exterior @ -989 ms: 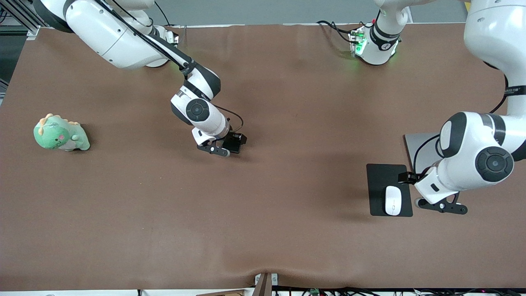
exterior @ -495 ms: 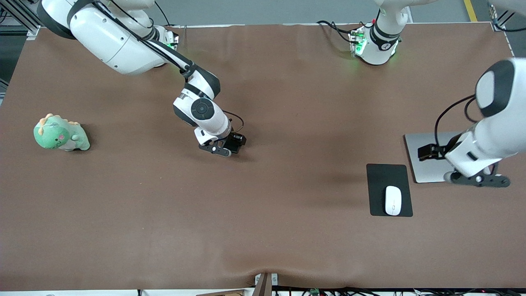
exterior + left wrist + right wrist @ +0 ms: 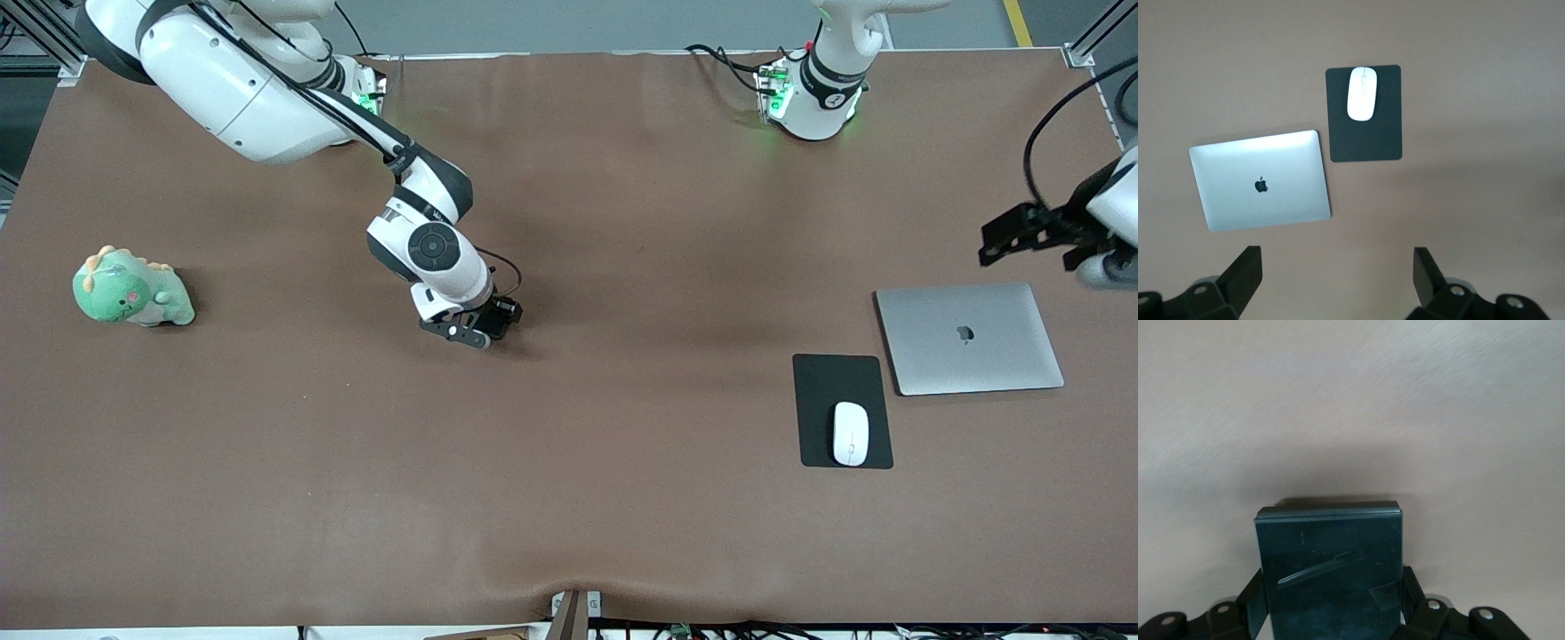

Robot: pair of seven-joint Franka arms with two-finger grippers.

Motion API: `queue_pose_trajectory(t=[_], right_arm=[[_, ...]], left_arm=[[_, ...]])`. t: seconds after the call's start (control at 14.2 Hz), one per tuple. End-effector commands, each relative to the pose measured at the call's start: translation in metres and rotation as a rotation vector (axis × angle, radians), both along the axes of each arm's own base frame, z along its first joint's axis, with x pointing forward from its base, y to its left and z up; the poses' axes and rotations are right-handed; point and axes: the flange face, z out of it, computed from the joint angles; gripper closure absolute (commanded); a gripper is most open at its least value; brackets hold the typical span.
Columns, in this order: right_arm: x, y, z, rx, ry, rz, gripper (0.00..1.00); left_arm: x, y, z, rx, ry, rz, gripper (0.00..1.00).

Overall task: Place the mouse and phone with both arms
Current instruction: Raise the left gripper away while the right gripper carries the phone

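My right gripper point(image 3: 1335, 613) is clamping the phone point(image 3: 1331, 570) low over the table point(image 3: 569, 498). My left gripper point(image 3: 1335, 283) is hanging with fingers apart above the laptop point(image 3: 1261, 180). The mouse point(image 3: 850, 433) is lying on the mouse pad point(image 3: 831, 387) beside that laptop.

light: bright, even | shadows: soft | glare: phone point(image 3: 1330, 573) (faint reflections)

Looks like a robotics lab: two arms bolted at 12 o'clock on a brown-covered table point(image 3: 622, 498), cables trailing everywhere.
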Motion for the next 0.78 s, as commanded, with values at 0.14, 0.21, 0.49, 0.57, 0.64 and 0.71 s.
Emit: queue_pose_trajectory(t=[0.14,0.21,0.49,0.57,0.64,0.71], right_arm=[[0.018,-0.024,0.046,0.010,0.121,0.038,1.00],[0.024,-0.037,0.058,0.011,0.165,0.055,1.00],[0.037,-0.093,0.083,0.021,0.210,0.125,1.00],[0.036,-0.106,0.081,0.012,0.217,0.147,1.00],[0.035,-0.122,0.077,0.001,0.226,0.165,1.00],[0.034,-0.140,0.076,-0.005,0.234,0.197,1.00]], left_arm=[[-0.023,-0.005,0.007,-0.024,0.042,-0.022,0.00],[-0.025,-0.004,0.007,-0.025,0.044,-0.016,0.00],[-0.030,-0.003,0.006,-0.025,0.048,-0.003,0.00],[-0.030,-0.003,0.007,-0.025,0.045,-0.005,0.00],[-0.029,-0.003,0.007,-0.025,0.045,-0.009,0.00],[-0.030,-0.005,0.004,-0.023,0.054,-0.006,0.00]])
